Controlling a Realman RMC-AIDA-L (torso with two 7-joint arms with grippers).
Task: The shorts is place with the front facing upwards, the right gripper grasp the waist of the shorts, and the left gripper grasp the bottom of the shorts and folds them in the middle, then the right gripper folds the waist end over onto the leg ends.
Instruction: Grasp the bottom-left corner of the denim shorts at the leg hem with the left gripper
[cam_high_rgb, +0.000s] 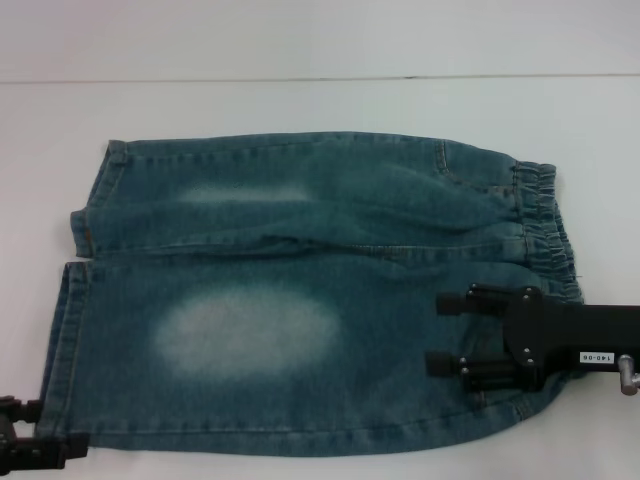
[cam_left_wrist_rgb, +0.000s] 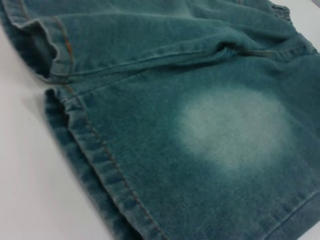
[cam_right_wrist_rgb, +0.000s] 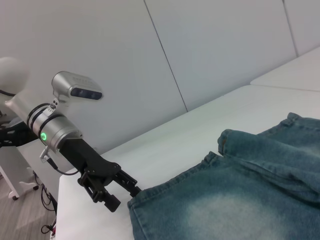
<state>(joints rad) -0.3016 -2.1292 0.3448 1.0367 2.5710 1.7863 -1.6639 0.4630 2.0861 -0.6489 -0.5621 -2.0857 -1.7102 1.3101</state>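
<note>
The blue denim shorts (cam_high_rgb: 300, 290) lie flat on the white table, front up, with the elastic waist (cam_high_rgb: 545, 225) to the right and the leg hems (cam_high_rgb: 75, 260) to the left. My right gripper (cam_high_rgb: 440, 332) hovers open over the near part of the waist end, fingers pointing left. My left gripper (cam_high_rgb: 50, 430) sits at the near-left corner of the near leg hem. In the right wrist view the left gripper (cam_right_wrist_rgb: 120, 194) stands open right beside that hem corner (cam_right_wrist_rgb: 137, 205). The left wrist view shows the leg hems (cam_left_wrist_rgb: 95, 150) and much of the legs, no fingers.
The white table (cam_high_rgb: 320, 110) stretches behind and to the left of the shorts. A pale wall (cam_right_wrist_rgb: 200, 50) stands beyond the table's far side. The table's edge (cam_right_wrist_rgb: 65, 200) lies just past my left arm.
</note>
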